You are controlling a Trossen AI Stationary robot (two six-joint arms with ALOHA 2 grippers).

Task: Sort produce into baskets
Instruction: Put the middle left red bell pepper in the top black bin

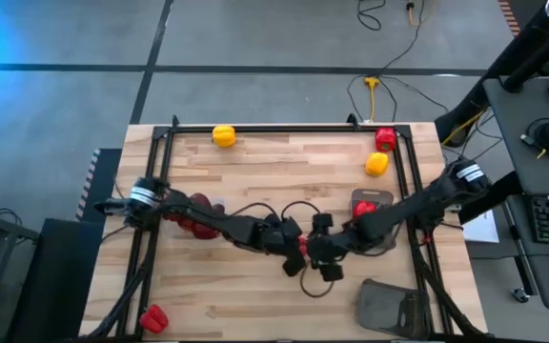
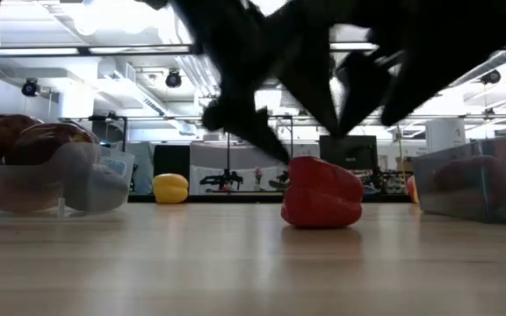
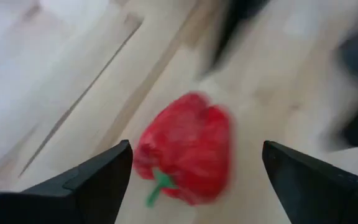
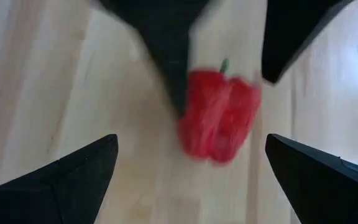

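A bright red pepper lies on the table near its middle, and also shows in the low view. My left gripper is open, its fingers above the pepper. It comes from the table's left. My right gripper is open and faces the same pepper from the right. A clear basket at the left holds maroon apples. Another basket at the right holds a red pepper. A dark grey basket sits near the front right.
Loose on the table are a yellow pepper at the far edge, a yellow one and a red one at the far right, and a red one at the near left corner. Black rails frame the table.
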